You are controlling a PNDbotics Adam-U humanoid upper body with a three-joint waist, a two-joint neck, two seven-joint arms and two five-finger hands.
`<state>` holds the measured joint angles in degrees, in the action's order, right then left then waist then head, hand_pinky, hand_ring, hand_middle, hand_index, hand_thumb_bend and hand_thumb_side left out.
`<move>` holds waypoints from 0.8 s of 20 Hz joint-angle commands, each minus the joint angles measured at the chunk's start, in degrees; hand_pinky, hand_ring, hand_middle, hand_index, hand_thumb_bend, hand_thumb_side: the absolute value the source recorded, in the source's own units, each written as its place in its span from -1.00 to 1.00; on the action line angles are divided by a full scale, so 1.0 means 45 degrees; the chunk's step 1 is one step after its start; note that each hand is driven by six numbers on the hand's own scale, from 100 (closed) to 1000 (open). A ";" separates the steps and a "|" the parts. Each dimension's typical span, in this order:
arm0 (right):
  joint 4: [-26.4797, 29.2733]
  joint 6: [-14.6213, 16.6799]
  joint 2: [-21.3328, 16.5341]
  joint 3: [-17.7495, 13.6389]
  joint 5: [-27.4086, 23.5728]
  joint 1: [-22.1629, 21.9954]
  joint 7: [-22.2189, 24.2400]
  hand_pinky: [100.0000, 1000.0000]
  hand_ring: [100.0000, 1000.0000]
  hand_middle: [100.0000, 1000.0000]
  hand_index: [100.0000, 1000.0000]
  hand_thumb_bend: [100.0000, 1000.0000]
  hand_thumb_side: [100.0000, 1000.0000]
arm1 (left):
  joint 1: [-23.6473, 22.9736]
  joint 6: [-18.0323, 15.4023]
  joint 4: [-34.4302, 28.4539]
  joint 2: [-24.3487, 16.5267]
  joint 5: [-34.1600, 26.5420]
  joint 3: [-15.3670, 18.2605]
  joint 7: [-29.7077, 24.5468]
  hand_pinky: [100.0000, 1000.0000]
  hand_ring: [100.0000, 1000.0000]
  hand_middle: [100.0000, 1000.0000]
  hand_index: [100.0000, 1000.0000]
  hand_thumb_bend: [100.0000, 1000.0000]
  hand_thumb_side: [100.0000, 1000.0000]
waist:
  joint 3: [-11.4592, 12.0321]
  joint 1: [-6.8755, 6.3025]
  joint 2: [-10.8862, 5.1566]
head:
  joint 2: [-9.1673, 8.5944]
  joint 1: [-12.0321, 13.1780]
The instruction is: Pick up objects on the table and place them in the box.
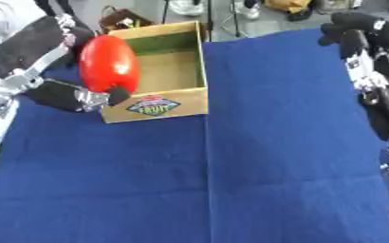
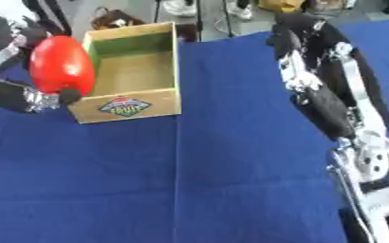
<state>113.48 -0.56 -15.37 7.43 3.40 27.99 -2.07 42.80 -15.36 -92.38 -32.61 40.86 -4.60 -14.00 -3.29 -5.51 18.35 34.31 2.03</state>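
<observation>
Left hand (image 1: 69, 95) gripped the glossy red oval object (image 1: 108, 62) at the left wall of the open wooden box (image 1: 166, 102); it needed carrying rightward over the rim before letting go.

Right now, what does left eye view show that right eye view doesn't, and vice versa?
Only the left eye view: more blue cloth right of the box, and the right hand only at the frame's edge.
Only the right eye view: the right arm in full, down to its silver forearm.
Both: the left hand curled round the red object at the left wall of the wooden box, on the blue cloth.
</observation>
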 commanded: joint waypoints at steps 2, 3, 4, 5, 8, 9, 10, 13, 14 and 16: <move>0.0246 0.0037 -0.0047 0.0035 -0.0147 0.0237 0.0096 0.94 0.68 0.10 0.56 -1.00 0.06 | 0.0391 -0.0098 0.0561 -0.0543 0.0099 0.0289 0.0610 -1.00 -0.75 -0.69 -0.13 -0.61 0.65 | -0.0027 0.0034 -0.0205 | -0.0218 0.0130; 0.0246 0.0037 -0.0047 0.0035 -0.0150 0.0240 0.0100 0.94 0.68 0.10 0.56 -1.00 0.06 | 0.0405 -0.0133 0.0625 -0.0543 0.0128 0.0285 0.0670 -1.00 -0.75 -0.69 -0.13 -0.61 0.65 | -0.0030 0.0034 -0.0203 | -0.0220 0.0132; 0.0246 0.0037 -0.0046 0.0035 -0.0152 0.0241 0.0102 0.94 0.68 0.10 0.56 -1.00 0.06 | 0.0412 -0.0159 0.0668 -0.0542 0.0150 0.0282 0.0712 -1.00 -0.75 -0.69 -0.13 -0.61 0.65 | -0.0031 0.0034 -0.0202 | -0.0221 0.0133; 0.0246 0.0083 -0.0051 0.0109 -0.0179 0.0318 0.0150 0.94 0.69 0.10 0.56 -1.00 0.08 | 0.0493 -0.0128 0.0770 -0.0588 0.0168 0.0356 0.0785 -1.00 -0.78 -0.72 -0.16 -0.54 0.62 | -0.0109 0.0002 -0.0128 | -0.0314 0.0198; 0.0246 0.0208 0.0004 0.0374 -0.0319 0.0734 0.0423 0.94 0.69 0.11 0.56 -1.00 0.08 | 0.1103 0.0306 0.1530 -0.0773 0.0268 0.0924 0.1026 -1.00 -0.79 -0.72 -0.17 -0.53 0.61 | -0.0608 -0.0126 0.0139 | -0.0663 0.0573; 0.0246 0.0224 0.0016 0.0410 -0.0355 0.0812 0.0480 0.94 0.69 0.11 0.56 -1.00 0.08 | 0.1273 0.0428 0.1842 -0.0764 0.0306 0.0995 0.1066 -1.00 -0.79 -0.73 -0.17 -0.52 0.60 | -0.0711 -0.0149 0.0191 | -0.0736 0.0647; 0.0246 0.0234 0.0022 0.0431 -0.0383 0.0861 0.0522 0.94 0.69 0.11 0.56 -1.00 0.08 | 0.1412 0.0459 0.2159 -0.0742 0.0335 0.1027 0.1118 -1.00 -0.79 -0.73 -0.17 -0.52 0.60 | -0.0777 -0.0163 0.0224 | -0.0780 0.0692; 0.0246 0.0266 0.0046 0.0503 -0.0451 0.0991 0.0632 0.94 0.69 0.10 0.56 -1.00 0.08 | 0.1767 0.0353 0.3146 -0.0628 0.0403 0.1169 0.1335 -1.00 -0.81 -0.74 -0.19 -0.45 0.56 | -0.0975 -0.0191 0.0328 | -0.0896 0.0839; 0.0246 0.0277 0.0057 0.0529 -0.0472 0.1035 0.0669 0.94 0.69 0.10 0.57 -1.00 0.08 | 0.1900 0.0298 0.3483 -0.0584 0.0402 0.1246 0.1453 -1.00 -0.81 -0.75 -0.19 -0.44 0.56 | -0.1048 -0.0203 0.0362 | -0.0936 0.0893; 0.0246 0.0284 0.0080 0.0573 -0.0506 0.1091 0.0730 0.94 0.69 0.10 0.57 -1.00 0.08 | 0.2179 0.0116 0.4105 -0.0513 0.0354 0.1394 0.1767 -1.00 -0.82 -0.76 -0.21 -0.40 0.54 | -0.1180 -0.0236 0.0416 | -0.1014 0.1003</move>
<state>113.48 0.61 -14.83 9.93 1.44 32.00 0.91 51.24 -14.54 -74.84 -33.68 42.38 0.37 -6.92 -8.75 -6.69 21.36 30.61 6.10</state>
